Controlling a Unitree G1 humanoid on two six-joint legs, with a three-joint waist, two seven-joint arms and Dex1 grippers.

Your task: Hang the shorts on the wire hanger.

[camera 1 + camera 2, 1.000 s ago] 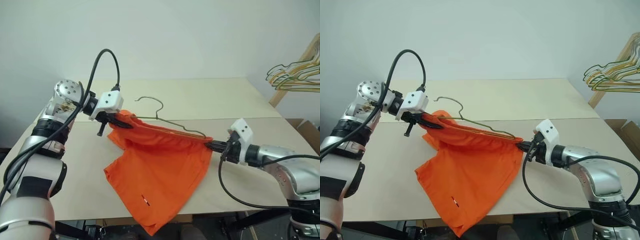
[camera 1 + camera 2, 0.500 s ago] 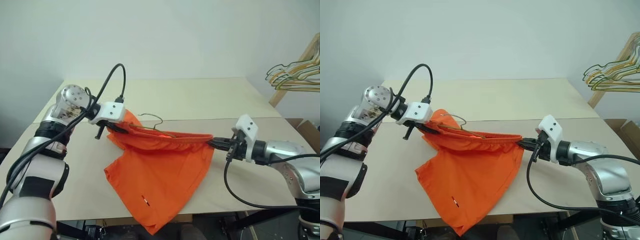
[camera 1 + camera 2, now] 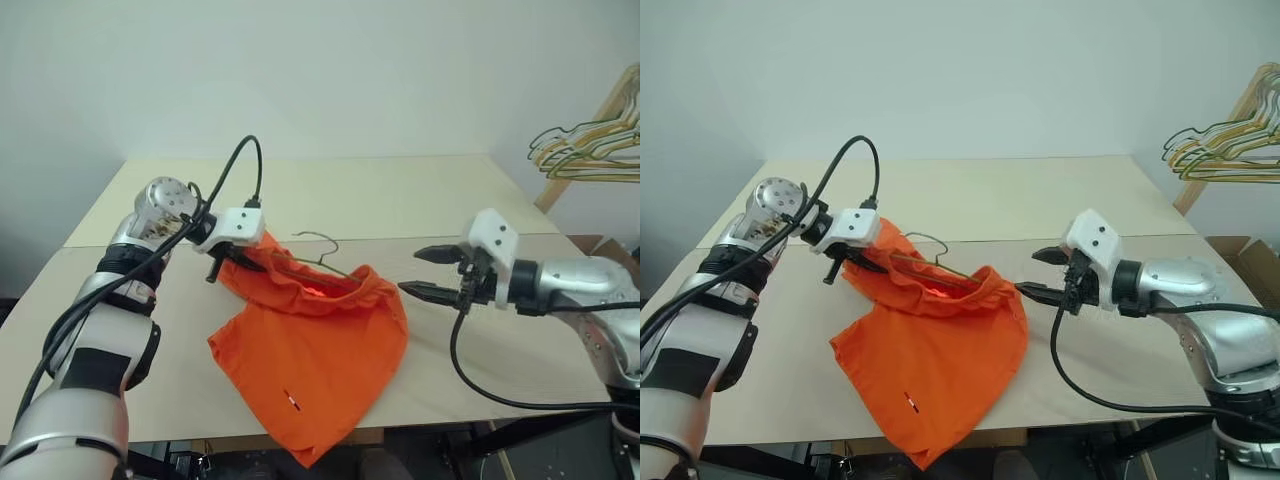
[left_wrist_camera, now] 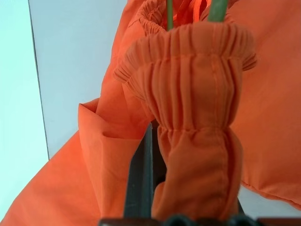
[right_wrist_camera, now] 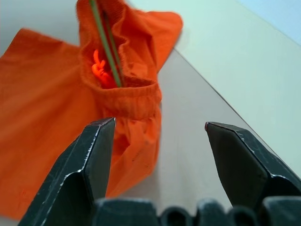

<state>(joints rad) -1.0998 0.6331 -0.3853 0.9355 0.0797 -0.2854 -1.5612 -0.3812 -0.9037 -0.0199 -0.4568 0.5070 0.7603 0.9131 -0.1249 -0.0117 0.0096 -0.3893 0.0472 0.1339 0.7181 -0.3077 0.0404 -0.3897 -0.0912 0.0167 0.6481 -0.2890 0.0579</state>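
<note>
The left gripper (image 3: 250, 262) is clamped on the gathered waistband at the left end of the shorts (image 3: 310, 360); in the left wrist view the bunched elastic is pinched between its fingers (image 4: 138, 188), with no gap between pad and cloth. The right gripper (image 3: 432, 272) has its jaws spread wide and holds nothing; it stands just to the right of the shorts' free waistband end, apart from the cloth. In the right wrist view the waistband opening lies ahead of the left finger, not touching it. The shorts lie on the near part of the table (image 3: 400, 200), left waistband end raised by the left gripper, the rest sagging down to the tabletop and over the near edge. The wire hanger (image 3: 318, 243) runs inside the waistband, its hook protruding on the far side above the cloth. A bunch of green and yellow hangers (image 3: 590, 150) hangs at the far right, well apart from the table.
</note>
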